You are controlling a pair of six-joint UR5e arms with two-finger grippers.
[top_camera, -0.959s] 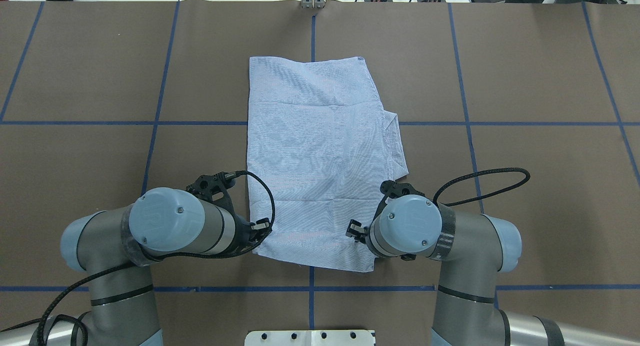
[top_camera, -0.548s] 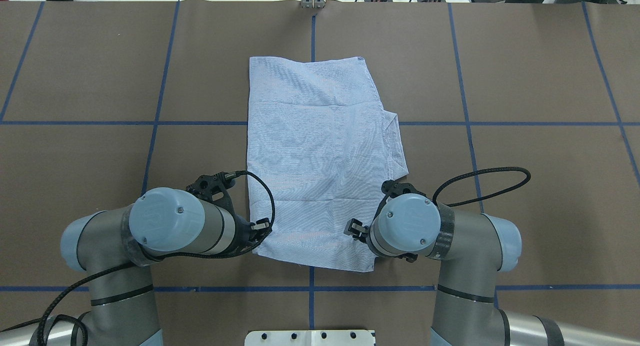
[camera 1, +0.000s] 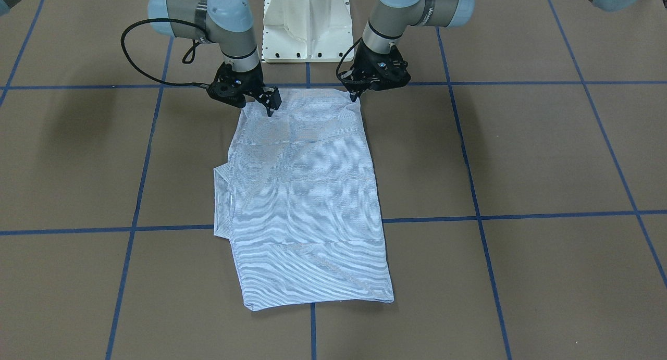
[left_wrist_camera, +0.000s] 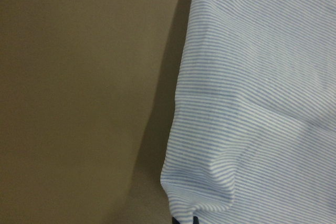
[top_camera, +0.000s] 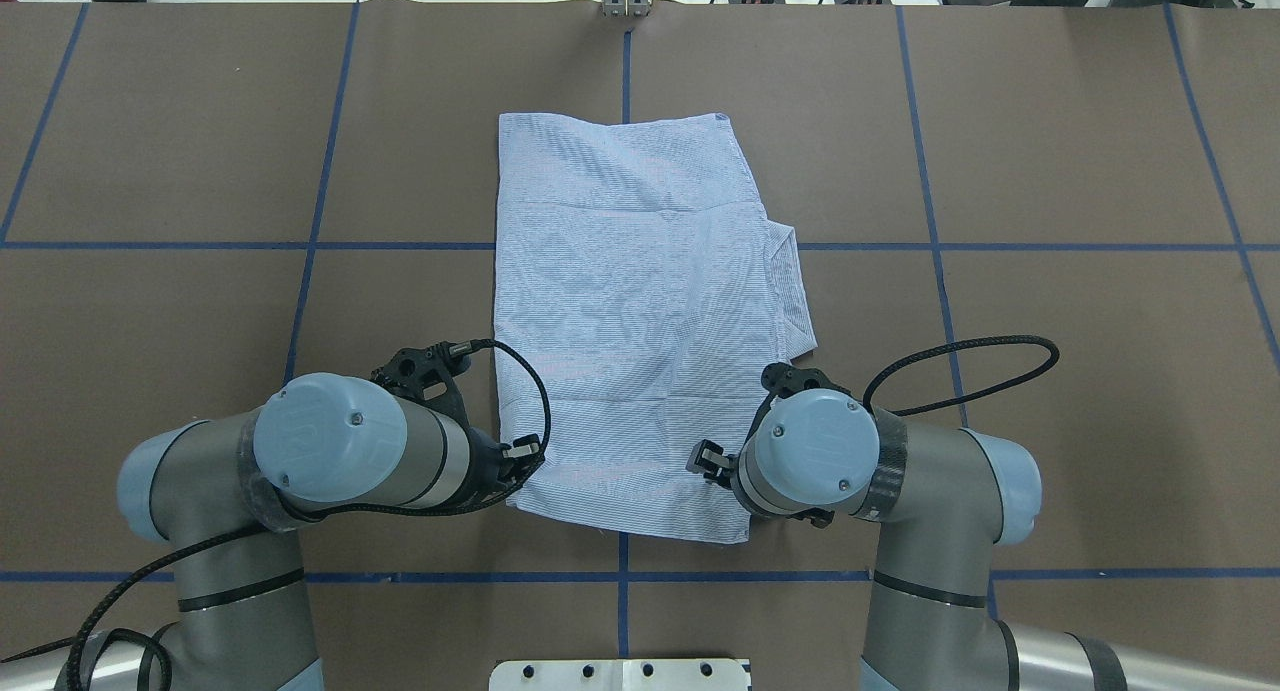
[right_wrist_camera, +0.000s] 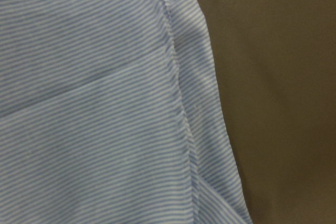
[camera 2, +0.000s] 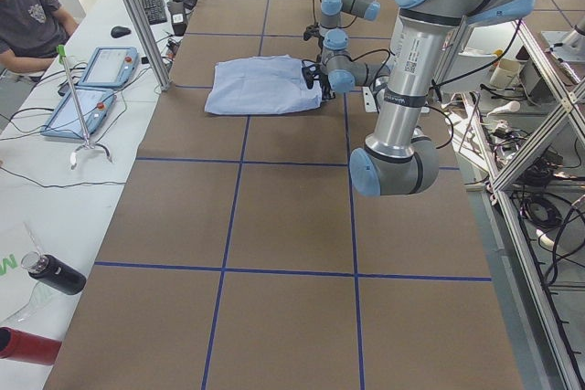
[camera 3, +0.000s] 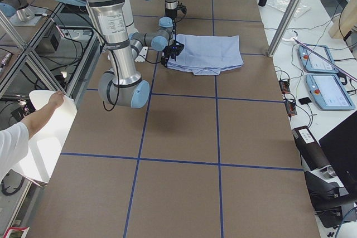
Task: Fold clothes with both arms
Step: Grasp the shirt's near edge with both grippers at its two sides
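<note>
One brown table (top_camera: 1080,151) carries one striped shirt (top_camera: 630,301), folded flat at its centre. Two arms, the left arm (top_camera: 330,451) and the right arm (top_camera: 815,451), reach its near hem. Since a second ago only the right gripper (top_camera: 704,460) has opened wider. The wrist view alone shows the left gripper (camera 1: 356,93) pinching the shirt's corner. Whether the right gripper grips, I cannot tell.

Robotics lab: teach pendants (camera 2: 107,66), alu frame post (camera 2: 140,25), tape-gridded table (top_camera: 1050,121), operator desk (camera 2: 64,216)

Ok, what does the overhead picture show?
A light blue-and-white striped folded shirt lies flat on a brown table with blue tape lines. The grey left robot arm and right robot arm have black fingers at its near corners.
</note>
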